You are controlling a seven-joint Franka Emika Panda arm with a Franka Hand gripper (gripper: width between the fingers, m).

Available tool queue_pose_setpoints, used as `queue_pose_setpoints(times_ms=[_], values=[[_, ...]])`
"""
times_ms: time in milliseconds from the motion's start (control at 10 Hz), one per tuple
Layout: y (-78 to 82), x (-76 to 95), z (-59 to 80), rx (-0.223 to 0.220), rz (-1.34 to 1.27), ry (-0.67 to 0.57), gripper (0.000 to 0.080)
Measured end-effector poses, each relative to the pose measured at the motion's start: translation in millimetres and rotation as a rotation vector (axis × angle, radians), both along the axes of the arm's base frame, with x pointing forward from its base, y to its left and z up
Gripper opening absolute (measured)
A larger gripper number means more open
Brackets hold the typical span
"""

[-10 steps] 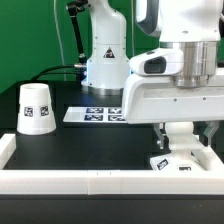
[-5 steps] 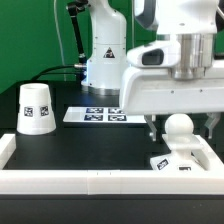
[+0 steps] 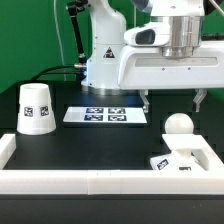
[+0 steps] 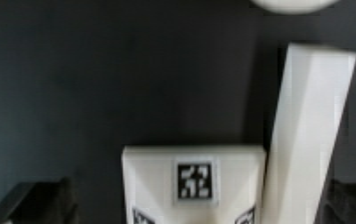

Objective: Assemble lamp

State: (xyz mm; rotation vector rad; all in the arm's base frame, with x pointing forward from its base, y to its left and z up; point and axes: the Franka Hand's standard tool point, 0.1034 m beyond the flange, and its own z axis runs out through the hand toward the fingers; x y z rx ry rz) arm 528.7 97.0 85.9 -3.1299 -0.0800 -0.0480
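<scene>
1. Three white plastic lamp parts are recorded, each marked with black-and-white square tags. No letters or numbers can be read on any of them.
2. Shade (image 3: 35,108): a smooth, matte truncated cone. It is stood upright, wide end down, at the exterior view's left, well apart from the other two parts. Two tags are shown on its side.
3. Bulb (image 3: 180,125): a smooth ball on a short stem. It is stood upright on the table behind the base, toward the exterior view's right.
4. Base (image 3: 172,163): a flat square slab with tags shown on its upper face. It is set in the corner of the table, close against the wall.
5. Gripper (image 3: 175,104): it is hung over the base without touching it. The jaws are spread wide and nothing is gripped. Two dark fingers (image 3: 146,101) are seen, one to either side, above the base.
6. Marker board (image 3: 105,115): a thin flat white card printed with two rows of tags. It is laid on the table between shade and bulb, further back.
7. Table (image 3: 90,145): a black, matte surface.
8. Wall (image 3: 100,181): a raised white border with a plain face.
9. Arm (image 3: 165,70): a glossy white housing. A small triangular sticker (image 3: 101,52) is noted on the pedestal behind, too small to be read.
10. Wrist view: it is blurred, and a tagged white block and a long white bar are shown over black. Which parts they are cannot be told.
</scene>
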Motion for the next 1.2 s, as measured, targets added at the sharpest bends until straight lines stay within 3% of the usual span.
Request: queue_pose_setpoints(times_ms=[200, 500, 700, 1000, 1200], values=[[1.2, -18.0, -4.8, 0.005, 0.017, -0.018, 0.0699], [2.0, -19.0, -6.1, 0.015, -0.047, -0.012, 0.0699], [2.2, -22.5, -8.5, 0.039, -0.254, 0.003, 0.0699], [24.1, -36.7, -13.6, 0.056, -0.544, 0.035, 0.0699], [28.0, -40.2, -15.5, 0.057, -0.528, 0.036, 0.0699]])
